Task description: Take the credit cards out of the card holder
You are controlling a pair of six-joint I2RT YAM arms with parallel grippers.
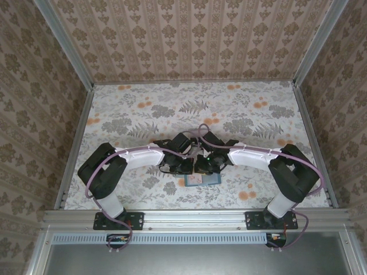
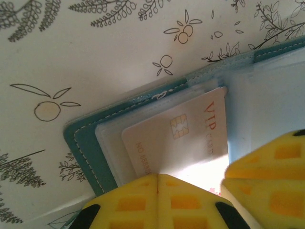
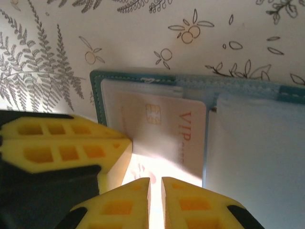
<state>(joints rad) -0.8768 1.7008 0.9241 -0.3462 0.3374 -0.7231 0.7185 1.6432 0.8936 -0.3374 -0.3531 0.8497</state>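
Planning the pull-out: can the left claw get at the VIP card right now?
Probably not: the credit card juts from the card holder, its bare edge nearer the right claw than the left claw. The right claw sits alongside, not across it.

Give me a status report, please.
Left claw shut, right claw barely open, both at card. Card in open holder. Claws crowded side by side.

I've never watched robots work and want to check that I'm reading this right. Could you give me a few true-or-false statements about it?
1. The card holder lies open on the floral table. True.
2. The credit card reads "VIP" and has a chip. True.
3. That card lies on the table, clear of the holder. False: it rests on one of the holder's panels.
4. The grippers are far apart. False: the left gripper and right gripper meet at the card's edge.
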